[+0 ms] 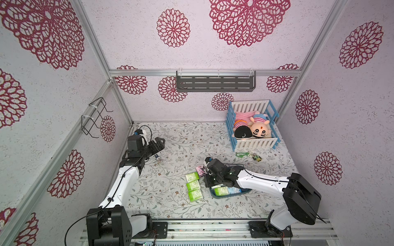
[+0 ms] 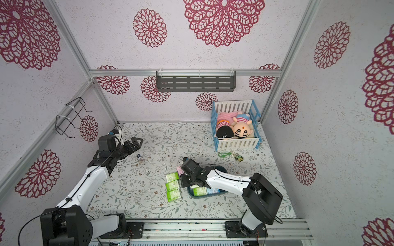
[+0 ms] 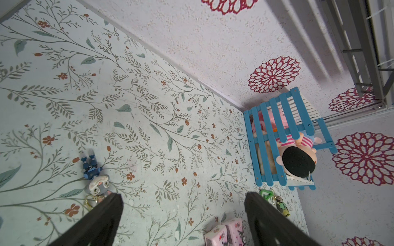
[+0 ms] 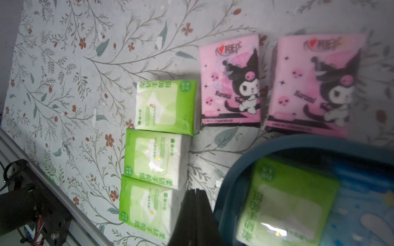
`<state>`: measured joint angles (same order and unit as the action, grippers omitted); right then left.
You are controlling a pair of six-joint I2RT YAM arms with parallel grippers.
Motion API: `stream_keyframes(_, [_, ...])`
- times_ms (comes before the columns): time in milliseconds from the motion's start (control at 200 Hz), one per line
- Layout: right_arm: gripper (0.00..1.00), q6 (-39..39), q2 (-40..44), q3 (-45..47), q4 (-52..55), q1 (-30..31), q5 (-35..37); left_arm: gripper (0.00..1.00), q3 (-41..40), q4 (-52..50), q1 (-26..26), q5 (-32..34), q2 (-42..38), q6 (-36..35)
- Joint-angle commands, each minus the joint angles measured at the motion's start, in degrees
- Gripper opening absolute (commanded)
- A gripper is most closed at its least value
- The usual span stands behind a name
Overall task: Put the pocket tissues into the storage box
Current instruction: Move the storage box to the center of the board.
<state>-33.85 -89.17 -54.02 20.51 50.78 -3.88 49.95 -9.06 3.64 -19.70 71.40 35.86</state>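
Three lime green-and-white pocket tissues (image 1: 193,184) (image 4: 156,157) lie in a column on the table, left of the storage box (image 1: 215,194) (image 4: 230,181). Two pink packs (image 4: 231,83) (image 3: 223,234) with a black cartoon figure lie side by side behind them. Inside the dark teal box are a green pack (image 4: 287,204) and a light blue pack (image 4: 366,202). My right gripper (image 4: 195,190) is shut and empty, pointing down between the nearest green pack and the box's left rim. My left gripper (image 1: 160,142) (image 3: 183,198) hovers open and empty at the far left.
A blue-and-white crib (image 1: 253,125) with plush dolls stands at the back right. In front of it lie a green carabiner (image 1: 241,154) and a small figure keychain (image 1: 258,157). Another figure keychain (image 1: 157,158) lies below my left gripper. A grey shelf (image 1: 215,83) hangs on the back wall.
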Motion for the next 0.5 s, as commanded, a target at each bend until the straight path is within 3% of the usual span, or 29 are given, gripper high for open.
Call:
stream_keyframes(0, [0.00,2.0,2.7,0.6,2.5,-1.4,2.5,0.97,-0.5,4.6,-1.4,-1.8,0.9,4.2])
stream_keyframes(285, [0.02,1.8,8.6,3.1,3.1,-4.9,3.5,0.97,2.9,0.5,-4.8,-1.8,2.3,-0.4])
stream_keyframes(495, [0.49,5.3,7.4,-1.9,-0.1,-5.5,2.4,0.97,2.5,-0.3,-6.0,0.6,0.6,-0.5])
